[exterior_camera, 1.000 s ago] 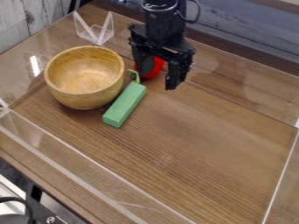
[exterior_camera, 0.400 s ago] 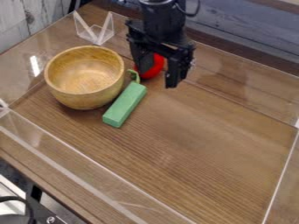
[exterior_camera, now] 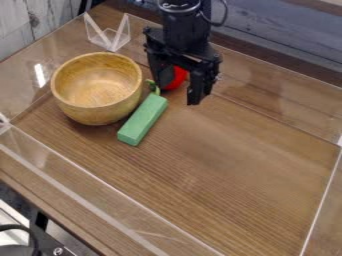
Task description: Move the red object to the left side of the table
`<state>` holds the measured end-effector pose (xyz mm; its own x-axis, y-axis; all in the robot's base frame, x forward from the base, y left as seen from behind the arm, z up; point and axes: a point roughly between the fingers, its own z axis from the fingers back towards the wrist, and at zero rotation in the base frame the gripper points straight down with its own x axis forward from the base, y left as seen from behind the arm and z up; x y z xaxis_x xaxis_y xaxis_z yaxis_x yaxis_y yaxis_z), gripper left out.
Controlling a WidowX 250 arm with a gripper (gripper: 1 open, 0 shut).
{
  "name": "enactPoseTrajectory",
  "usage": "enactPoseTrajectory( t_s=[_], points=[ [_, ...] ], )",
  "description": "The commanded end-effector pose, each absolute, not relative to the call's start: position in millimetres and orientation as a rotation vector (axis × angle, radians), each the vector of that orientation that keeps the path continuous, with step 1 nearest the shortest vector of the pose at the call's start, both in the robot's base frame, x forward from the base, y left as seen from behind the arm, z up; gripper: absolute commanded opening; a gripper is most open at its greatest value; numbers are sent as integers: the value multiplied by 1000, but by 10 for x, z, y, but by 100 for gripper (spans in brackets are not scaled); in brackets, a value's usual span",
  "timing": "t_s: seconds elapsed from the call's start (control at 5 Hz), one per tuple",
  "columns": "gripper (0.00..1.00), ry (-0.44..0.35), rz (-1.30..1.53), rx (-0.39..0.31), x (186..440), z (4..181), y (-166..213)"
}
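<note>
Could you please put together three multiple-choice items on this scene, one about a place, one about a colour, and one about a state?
1. Where does the green block lie?
A. inside the bowl
B. on the table just right of the wooden bowl
C. at the table's near edge

2. What colour is the object between the gripper fingers?
A. red
B. blue
C. yellow

3. How do the gripper's jaws stand?
A. shut tight
B. out of view
C. spread open

Answers: 1 B, the block rests against the bowl's right side; 2 A, the red object shows between the fingers; 3 C, the fingers stand wide apart around it.
</note>
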<state>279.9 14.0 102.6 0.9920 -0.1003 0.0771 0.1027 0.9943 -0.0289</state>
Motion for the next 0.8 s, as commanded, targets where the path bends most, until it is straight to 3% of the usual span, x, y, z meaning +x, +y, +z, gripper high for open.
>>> enactPoseTrajectory(
  t_s=[0.0,0.6],
  points=[
    [100,-137,-101,-22,2866,1174,156],
    [100,-138,-105,-24,2823,1232,97]
  ],
)
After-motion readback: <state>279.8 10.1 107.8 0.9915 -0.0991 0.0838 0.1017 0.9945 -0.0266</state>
